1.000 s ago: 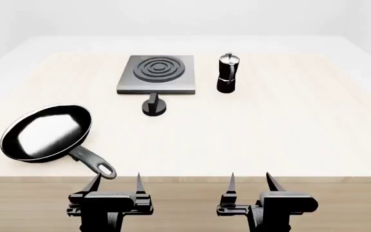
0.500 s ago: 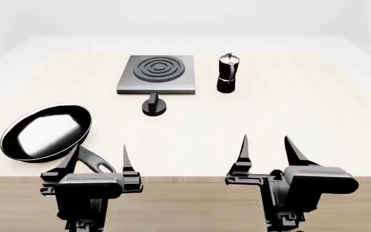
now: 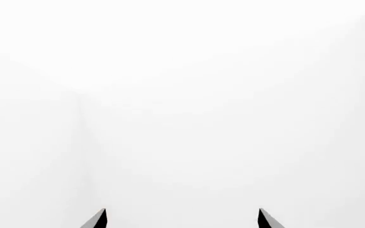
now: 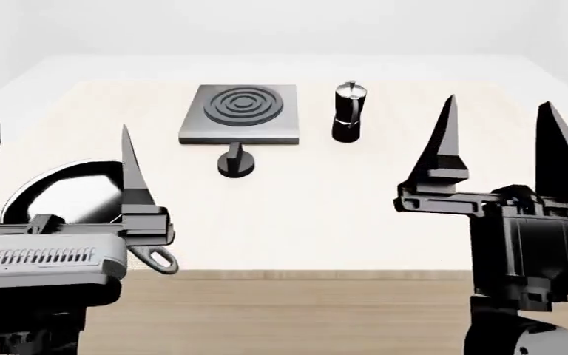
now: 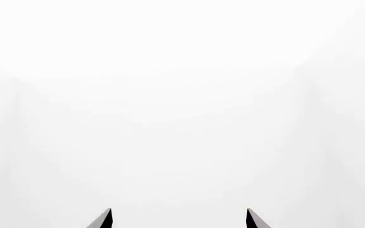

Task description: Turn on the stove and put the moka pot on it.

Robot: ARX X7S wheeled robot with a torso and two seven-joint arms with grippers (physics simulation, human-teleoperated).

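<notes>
The grey square stove (image 4: pixel 239 112) with its ring burner lies at the table's far middle in the head view. Its round black knob (image 4: pixel 236 162) sits just in front of it. The black moka pot (image 4: pixel 348 112) with a silver lid stands upright to the stove's right. My left gripper (image 4: pixel 57 132) is open and empty, raised high at the near left. My right gripper (image 4: pixel 498 107) is open and empty, raised high at the near right. Both wrist views show only white wall past the open left gripper (image 3: pixel 181 214) and the open right gripper (image 5: pixel 178 214).
A black frying pan (image 4: pixel 72 194) lies at the near left, partly hidden behind my left gripper, its handle (image 4: pixel 156 257) pointing to the table's front edge (image 4: pixel 313 274). The white tabletop lies between the grippers and the stove.
Both grippers have risen a long way from below the table's front edge and now stand tall in the head view, fingers pointing up. The stove, knob, pot and pan have not moved.
</notes>
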